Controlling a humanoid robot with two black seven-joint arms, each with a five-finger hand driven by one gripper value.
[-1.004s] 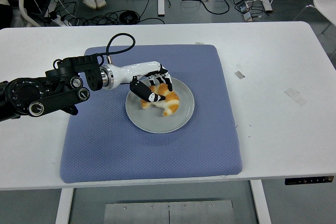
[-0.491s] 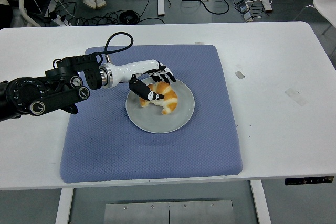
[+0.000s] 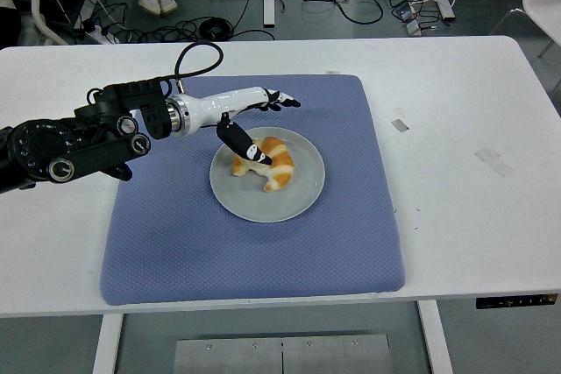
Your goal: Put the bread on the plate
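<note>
Bread (image 3: 273,164) is lying on the plate (image 3: 298,201), a curved croissant with its long axis running from upper left to lower right, ends hooking toward the near edge. The left hand (image 3: 256,124) is hovering over the plate's far-left rim, fingers (image 3: 285,102) spreading wide and holding nothing, thumb pointing down at the bread. The plate is sitting on a blue mat (image 3: 175,243) on the worktop (image 3: 456,172).
</note>
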